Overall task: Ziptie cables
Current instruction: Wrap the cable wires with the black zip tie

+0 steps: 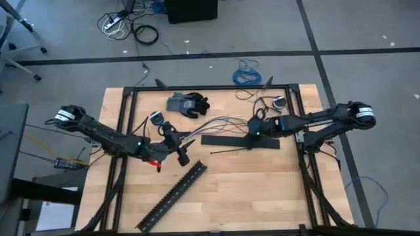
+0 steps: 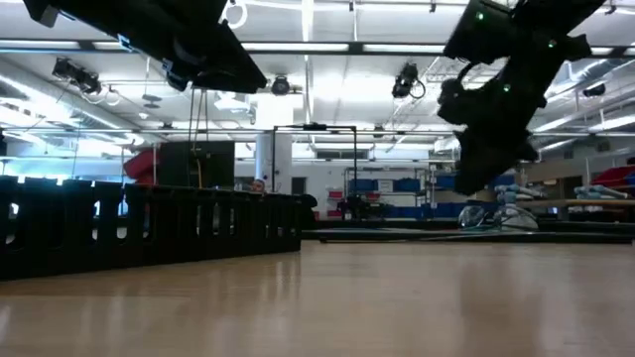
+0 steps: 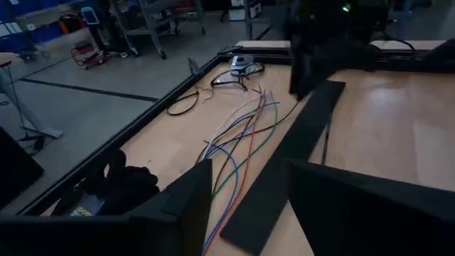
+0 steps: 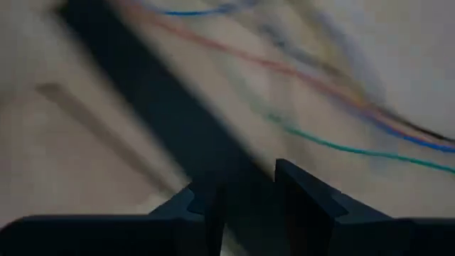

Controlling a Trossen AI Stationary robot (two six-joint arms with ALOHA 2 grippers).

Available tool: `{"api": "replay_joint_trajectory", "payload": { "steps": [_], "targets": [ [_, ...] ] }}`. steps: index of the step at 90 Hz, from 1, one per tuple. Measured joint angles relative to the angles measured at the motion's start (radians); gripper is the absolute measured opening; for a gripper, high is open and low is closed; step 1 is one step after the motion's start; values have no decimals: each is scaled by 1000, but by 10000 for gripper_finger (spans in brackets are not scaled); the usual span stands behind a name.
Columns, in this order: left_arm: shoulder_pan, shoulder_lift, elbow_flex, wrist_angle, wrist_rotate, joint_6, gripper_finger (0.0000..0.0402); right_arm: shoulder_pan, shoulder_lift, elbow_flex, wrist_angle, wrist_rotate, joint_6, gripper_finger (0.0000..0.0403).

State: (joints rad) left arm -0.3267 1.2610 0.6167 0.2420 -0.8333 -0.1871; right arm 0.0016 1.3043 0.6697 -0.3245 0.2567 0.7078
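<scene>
Gathering step: the right end effector [image 1: 252, 133], slightly parted and empty, hovers over the flat black strip beside the cables [image 1: 220, 122] near the table's far edge; next, pinch them while the open left end effector [image 1: 178, 145] waits.

Table [image 1: 262, 196]: light wood boards, smooth, faint sheen in the low view; frame [image 1: 216, 88] around it: dark metal bars, matt; cables [image 3: 242, 135]: thin, plastic-sheathed, smooth, in white, red, blue and green; flat strip [image 1: 230, 140] beside them: black, matt, looks like plastic; slotted strip [image 1: 174, 195]: black plastic, ribbed, dull; glove [image 1: 187, 103]: dark cloth with a grey patch, matt; left gripper fingers [image 3: 192, 206]: dark, smooth, low gloss.
</scene>
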Motion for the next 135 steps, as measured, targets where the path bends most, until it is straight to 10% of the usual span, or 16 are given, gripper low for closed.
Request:
{"api": "replay_joint_trajectory", "payload": {
  "steps": [34, 119, 135],
  "targets": [
    [0, 0, 0, 0, 40, -6, 168, 109, 329, 0, 565, -55, -462, 114],
    [0, 0, 0, 0, 87, -8, 168, 107, 263, 0, 230, -72, -479, 112],
    [0, 0, 0, 0, 87, -7, 168, 108, 263, 1, 196, -69, -464, 35]
  ]
}}
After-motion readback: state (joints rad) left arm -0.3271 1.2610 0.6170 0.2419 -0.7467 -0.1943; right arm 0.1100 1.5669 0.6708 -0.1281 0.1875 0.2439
